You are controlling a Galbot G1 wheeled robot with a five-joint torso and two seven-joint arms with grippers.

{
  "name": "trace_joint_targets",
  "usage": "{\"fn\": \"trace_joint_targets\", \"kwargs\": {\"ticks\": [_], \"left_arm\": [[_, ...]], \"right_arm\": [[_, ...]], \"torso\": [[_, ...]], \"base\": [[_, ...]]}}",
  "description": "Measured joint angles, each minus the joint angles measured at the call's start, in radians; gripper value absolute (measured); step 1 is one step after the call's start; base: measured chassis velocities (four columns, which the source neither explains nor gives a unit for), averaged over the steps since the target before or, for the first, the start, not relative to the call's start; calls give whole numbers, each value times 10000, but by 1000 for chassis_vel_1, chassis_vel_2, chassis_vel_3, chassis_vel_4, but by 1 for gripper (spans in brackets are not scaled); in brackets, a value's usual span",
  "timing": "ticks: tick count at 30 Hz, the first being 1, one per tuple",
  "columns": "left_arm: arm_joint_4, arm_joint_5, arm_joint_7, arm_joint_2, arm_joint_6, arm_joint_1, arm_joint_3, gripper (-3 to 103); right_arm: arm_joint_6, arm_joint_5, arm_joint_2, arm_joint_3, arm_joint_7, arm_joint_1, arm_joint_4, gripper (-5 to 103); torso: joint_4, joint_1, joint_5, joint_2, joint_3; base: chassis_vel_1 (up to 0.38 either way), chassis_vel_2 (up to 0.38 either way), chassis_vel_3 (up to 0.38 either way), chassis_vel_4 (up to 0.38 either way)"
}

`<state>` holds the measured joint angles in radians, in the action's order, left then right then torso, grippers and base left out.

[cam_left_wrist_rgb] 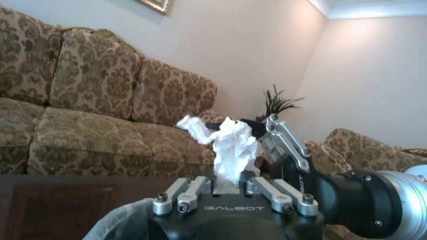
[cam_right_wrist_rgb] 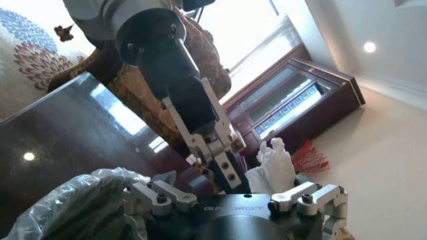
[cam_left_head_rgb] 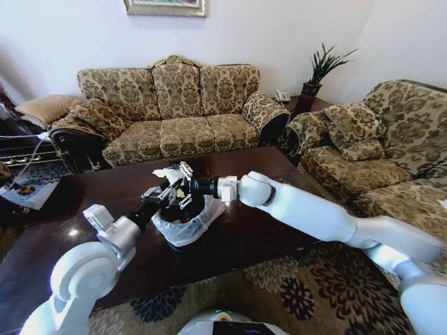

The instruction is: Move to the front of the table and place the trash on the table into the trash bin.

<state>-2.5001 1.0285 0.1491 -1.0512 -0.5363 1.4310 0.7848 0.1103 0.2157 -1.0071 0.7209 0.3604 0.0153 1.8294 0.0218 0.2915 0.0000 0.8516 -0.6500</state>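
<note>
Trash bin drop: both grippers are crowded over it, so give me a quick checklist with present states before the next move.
1. Crumpled tissue gripped between the left gripper's fingers: ok.
2. Left gripper above the trash bin: ok, the bag rim shows just beneath it.
3. Right gripper clear of the left: not ok, they sit close together over the bin.
4. Right gripper's own load: none; the white tissue in the right wrist view is in the left gripper.
5. Bin upright on the table: ok.

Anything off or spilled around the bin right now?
Nothing spilled. Oddly, both the left gripper and the right gripper crowd above the trash bin, and crumpled tissue sticks up between them.
</note>
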Motion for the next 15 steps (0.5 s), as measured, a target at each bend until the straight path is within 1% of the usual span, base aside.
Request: {"fn": "trace_joint_targets", "kwargs": {"ticks": [1,4,6,7,8,15], "left_arm": [[0,0,0,0,0,0,0,26],[0,-33,-15,-34,21,6,-9,11],[0,-50,-15,-42,49,6,-18,11],[0,-69,-10,-46,89,5,-31,5],[0,-79,-7,-47,116,2,-35,2],[0,-107,-22,-33,145,14,-20,0]], "right_arm": [[0,0,0,0,0,0,0,100],[-3,25,61,0,3,-18,29,100],[-3,26,64,0,3,-24,31,100],[-7,29,65,-1,3,-36,32,100],[-8,32,65,-1,3,-43,32,100],[-34,97,150,-43,-12,-52,43,100]], "torso": [[0,0,0,0,0],[0,0,0,0,0],[0,0,0,0,0],[0,0,0,0,0],[0,0,0,0,0],[0,0,0,0,0]], "base": [[0,0,0,0],[0,0,0,0],[0,0,0,0],[0,0,0,0],[0,0,0,0],[0,0,0,0]]}}
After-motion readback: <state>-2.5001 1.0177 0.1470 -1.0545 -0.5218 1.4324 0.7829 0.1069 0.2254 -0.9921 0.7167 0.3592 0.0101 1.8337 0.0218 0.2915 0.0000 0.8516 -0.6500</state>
